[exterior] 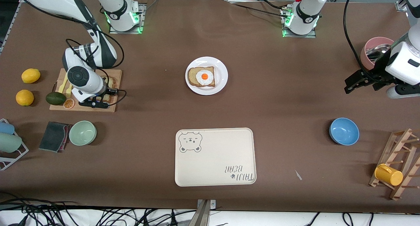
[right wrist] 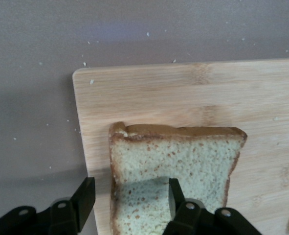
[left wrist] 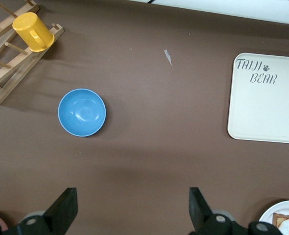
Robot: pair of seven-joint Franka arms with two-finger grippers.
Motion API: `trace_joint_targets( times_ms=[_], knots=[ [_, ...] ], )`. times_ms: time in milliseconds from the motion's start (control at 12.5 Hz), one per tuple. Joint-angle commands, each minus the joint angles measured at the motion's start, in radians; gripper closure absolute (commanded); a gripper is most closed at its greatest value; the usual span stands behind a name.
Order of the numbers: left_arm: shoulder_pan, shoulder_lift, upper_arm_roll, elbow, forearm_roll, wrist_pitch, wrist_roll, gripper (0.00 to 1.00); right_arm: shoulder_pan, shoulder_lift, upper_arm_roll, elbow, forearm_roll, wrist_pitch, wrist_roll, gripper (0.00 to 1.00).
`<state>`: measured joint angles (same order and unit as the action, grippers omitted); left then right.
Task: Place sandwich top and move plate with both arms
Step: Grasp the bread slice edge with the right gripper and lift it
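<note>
The sandwich top [right wrist: 178,164] lies flat on a wooden cutting board [right wrist: 183,98] at the right arm's end of the table; in the front view only a bit of it [exterior: 112,81] shows past the arm. My right gripper [right wrist: 129,198] is open just above it, one finger over the slice, the other past the crust at the board's edge; it also shows in the front view [exterior: 95,103]. The white plate [exterior: 220,68] holds an egg-topped bread slice [exterior: 201,77] mid-table. My left gripper [exterior: 351,85] is open and empty, waiting over bare table [left wrist: 133,210].
Two lemons [exterior: 31,75], an avocado [exterior: 55,98], a green bowl [exterior: 82,132] and a dark cloth [exterior: 54,136] lie round the board. The cream bear tray [exterior: 215,157] lies nearer the camera than the plate. A blue bowl [exterior: 344,131], pink bowl [exterior: 377,50] and mug rack [exterior: 397,163] stand at the left arm's end.
</note>
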<state>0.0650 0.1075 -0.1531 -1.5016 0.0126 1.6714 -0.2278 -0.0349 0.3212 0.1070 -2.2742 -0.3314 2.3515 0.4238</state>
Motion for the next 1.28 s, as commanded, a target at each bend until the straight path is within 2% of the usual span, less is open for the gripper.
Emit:
trace_joint_targets(
  times_ms=[0, 239, 479, 638, 798, 957, 1196],
  knots=[
    [-0.002, 0.012, 0.000, 0.029, -0.023, -0.016, 0.002, 0.00, 0.018, 0.010, 0.002, 0.009, -0.038, 0.008, 0.064, 0.35],
    [-0.002, 0.011, 0.001, 0.029, -0.023, -0.016, 0.002, 0.00, 0.020, 0.019, 0.002, 0.009, -0.046, 0.008, 0.082, 0.45],
    [-0.001, 0.012, 0.001, 0.029, -0.023, -0.016, 0.002, 0.00, 0.020, 0.019, 0.002, 0.009, -0.046, 0.003, 0.082, 0.48],
    [-0.001, 0.012, 0.001, 0.029, -0.023, -0.016, 0.002, 0.00, 0.020, 0.019, 0.002, 0.009, -0.046, -0.001, 0.082, 0.66],
    [-0.001, 0.011, 0.001, 0.029, -0.023, -0.016, 0.002, 0.00, 0.020, 0.019, 0.002, 0.009, -0.046, -0.004, 0.081, 0.79],
    [-0.001, 0.012, 0.001, 0.029, -0.023, -0.016, 0.002, 0.00, 0.029, 0.027, 0.002, 0.009, -0.078, -0.004, 0.079, 1.00],
    [-0.001, 0.012, 0.001, 0.029, -0.023, -0.016, 0.002, 0.00, 0.038, 0.025, 0.002, 0.009, -0.100, -0.020, 0.081, 1.00]
  ],
)
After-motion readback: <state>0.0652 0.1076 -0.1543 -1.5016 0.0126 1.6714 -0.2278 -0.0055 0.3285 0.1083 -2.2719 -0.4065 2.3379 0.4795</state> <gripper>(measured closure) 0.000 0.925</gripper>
